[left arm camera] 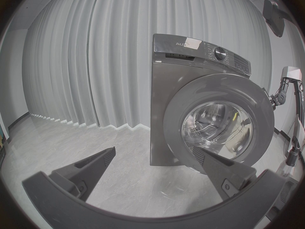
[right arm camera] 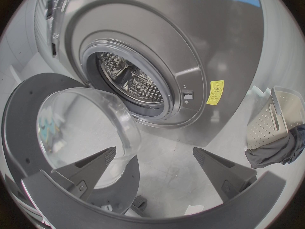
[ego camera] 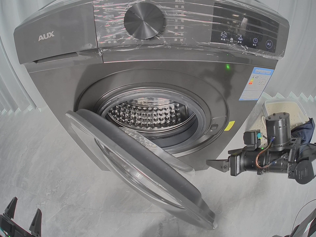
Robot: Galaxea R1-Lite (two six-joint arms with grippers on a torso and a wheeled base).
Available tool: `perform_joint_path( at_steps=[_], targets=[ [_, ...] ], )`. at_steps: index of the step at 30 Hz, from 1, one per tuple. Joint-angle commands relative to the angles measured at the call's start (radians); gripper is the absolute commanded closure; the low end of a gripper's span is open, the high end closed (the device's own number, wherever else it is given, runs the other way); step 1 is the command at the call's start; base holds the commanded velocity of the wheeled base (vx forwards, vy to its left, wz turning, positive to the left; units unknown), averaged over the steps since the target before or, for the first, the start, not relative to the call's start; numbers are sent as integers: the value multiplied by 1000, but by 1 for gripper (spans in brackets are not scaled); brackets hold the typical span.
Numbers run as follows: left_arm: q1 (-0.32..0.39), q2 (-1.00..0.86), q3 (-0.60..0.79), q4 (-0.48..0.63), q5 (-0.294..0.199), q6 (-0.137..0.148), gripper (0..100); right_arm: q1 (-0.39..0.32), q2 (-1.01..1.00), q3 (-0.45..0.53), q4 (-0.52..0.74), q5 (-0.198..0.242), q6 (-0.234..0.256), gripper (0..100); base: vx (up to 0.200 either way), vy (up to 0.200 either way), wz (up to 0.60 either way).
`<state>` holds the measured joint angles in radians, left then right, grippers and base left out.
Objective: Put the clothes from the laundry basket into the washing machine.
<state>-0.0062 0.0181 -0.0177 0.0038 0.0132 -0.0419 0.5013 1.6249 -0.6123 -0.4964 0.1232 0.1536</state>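
Note:
The grey washing machine (ego camera: pixel 148 66) stands with its round door (ego camera: pixel 148 171) swung open, and the steel drum (ego camera: pixel 148 114) looks empty. To its right a pale perforated laundry basket (ego camera: pixel 284 107) holds dark navy clothes (ego camera: pixel 306 127) that hang over its rim. My right gripper (ego camera: pixel 216 164) hovers low, between the machine's lower right corner and the basket. It is open and empty (right arm camera: pixel 153 150), facing the drum (right arm camera: pixel 133 80), with the basket (right arm camera: pixel 270 121) and clothes (right arm camera: pixel 279 151) off to one side. My left gripper (ego camera: pixel 26 205) is open well above the floor, left of the door (left arm camera: pixel 219 124).
The open door (right arm camera: pixel 85 128) juts out over the pale marble floor (ego camera: pixel 65 168) in front of the drum. Grey curtains (left arm camera: pixel 79 64) hang behind and left of the machine. Bare floor lies left of the machine and below the right gripper.

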Motion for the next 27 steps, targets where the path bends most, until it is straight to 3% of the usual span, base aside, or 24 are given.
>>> perform_joint_path(
  at_steps=[1, 11, 27],
  targets=[
    [0, -12, 15, 1, 1, 0, 0, -13, 133, -90, -1, -2, 18, 0, 0, 0, 0],
    [0, -12, 15, -1, 1, -1, 0, 37, 240, -106, -129, -2, 14, 0, 0, 0, 0],
    [0, -12, 15, -1, 1, 0, 0, 177, 182, -24, -134, -2, 20, 0, 0, 0, 0]
  ],
)
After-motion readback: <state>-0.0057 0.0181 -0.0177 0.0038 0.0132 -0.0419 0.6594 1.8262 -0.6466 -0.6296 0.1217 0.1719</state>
